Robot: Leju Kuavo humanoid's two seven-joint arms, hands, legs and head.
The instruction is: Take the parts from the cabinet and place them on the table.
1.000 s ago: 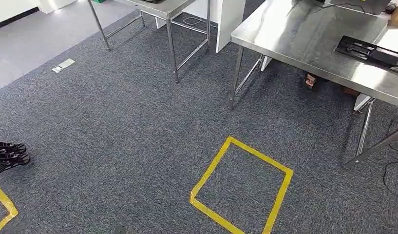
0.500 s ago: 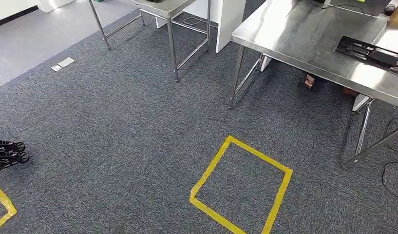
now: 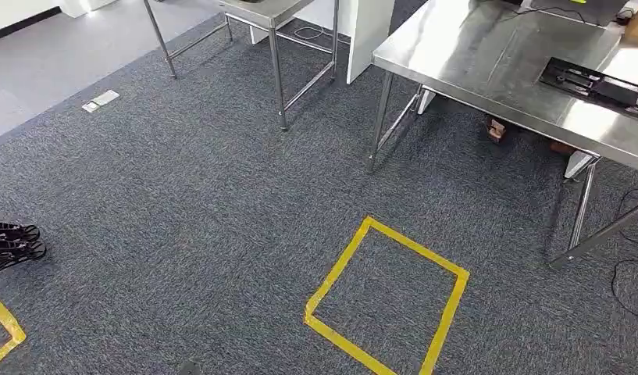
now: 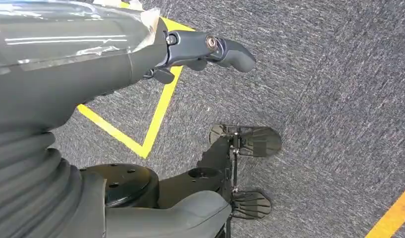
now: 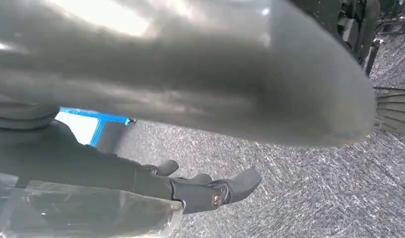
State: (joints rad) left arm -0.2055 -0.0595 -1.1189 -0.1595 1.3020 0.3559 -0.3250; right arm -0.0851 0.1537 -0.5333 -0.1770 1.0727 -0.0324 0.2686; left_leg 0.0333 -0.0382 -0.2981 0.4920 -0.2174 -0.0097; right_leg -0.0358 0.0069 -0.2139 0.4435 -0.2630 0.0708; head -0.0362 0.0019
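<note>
- Parts: one flat black piece (image 3: 593, 80) already lies on the steel table (image 3: 472, 55), toward its right end and a little in from the near edge.
- Head view has slid a touch against a second ago. That is the camera moving as the robot sways in place, not the things.
- Left hand (image 4: 190, 47) hangs over the carpet, fingers apart, holding nothing.
- Right hand (image 5: 200, 191) likewise: fingers stretched out, empty.
- Yellow tape square (image 3: 335, 281) sits on the floor just short of the table.
- My read: with both hands free, this is a pause, the robot standing still.
</note>
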